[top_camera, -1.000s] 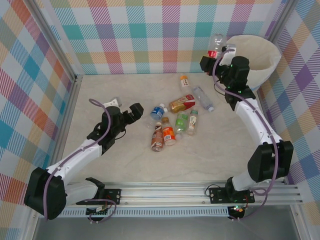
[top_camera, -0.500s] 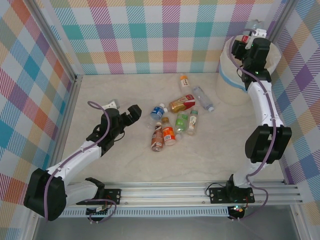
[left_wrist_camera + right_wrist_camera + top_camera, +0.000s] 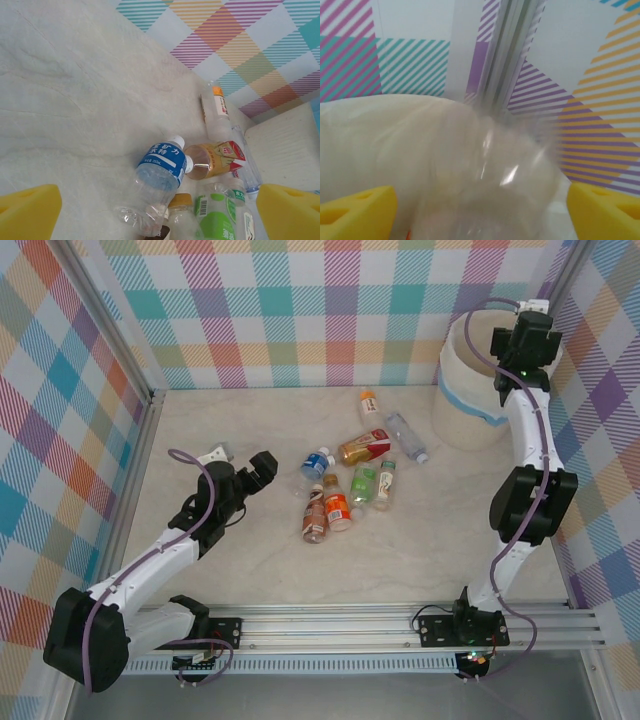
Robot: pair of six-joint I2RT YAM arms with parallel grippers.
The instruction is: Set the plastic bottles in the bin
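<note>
Several plastic bottles lie in a loose cluster mid-table: a blue-label one point(image 3: 317, 462), a red-and-gold one point(image 3: 364, 447), a green one point(image 3: 363, 483), an orange one point(image 3: 336, 508) and a brown one point(image 3: 314, 515). My left gripper point(image 3: 262, 468) is open just left of the cluster. In the left wrist view the blue-label bottle point(image 3: 160, 175) lies ahead of that gripper point(image 3: 160, 215), between its wide yellow pads. My right gripper point(image 3: 505, 340) hangs over the bin point(image 3: 465, 400). In the right wrist view its jaws point(image 3: 482, 212) stand wide, with a blurred clear bottle point(image 3: 490, 170) loose between them above the cream bag point(image 3: 380, 135).
An orange-capped bottle point(image 3: 368, 400) and a clear blue-capped one point(image 3: 407, 437) lie nearer the bin. Checked walls close in the table on three sides, with metal posts at the corners. The rail with both arm bases runs along the near edge point(image 3: 330, 625).
The right arm swung from the left of the bin to above its mouth carrying the clear bottle, then its jaws opened. The left gripper shifted slightly away from the cluster.
</note>
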